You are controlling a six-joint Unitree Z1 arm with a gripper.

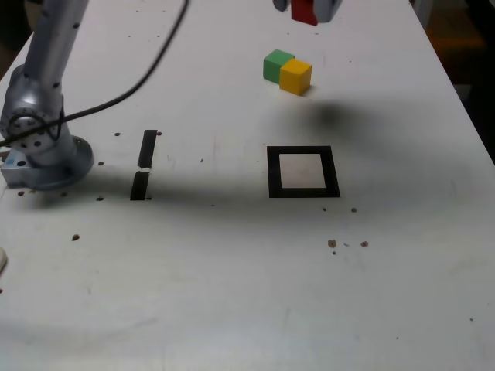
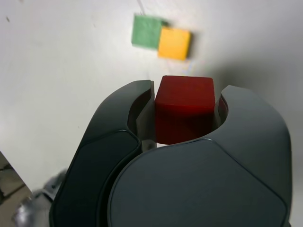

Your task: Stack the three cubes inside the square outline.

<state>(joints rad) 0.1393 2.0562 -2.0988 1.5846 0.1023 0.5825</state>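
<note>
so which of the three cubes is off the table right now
The red cube: it is clamped in the hand, lifted clear. The green cube and yellow cube sit side by side, touching, on the table.

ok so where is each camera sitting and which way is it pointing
Exterior view: off the arm, raised at the table's near edge, looking down across it at the square outline; the arm's base shows at its left, the claw at the top edge.
Wrist view: on the wrist, looking past the claw, shut on the red cube, down at the table.
Shared: red cube, green cube touching yellow cube.
</note>
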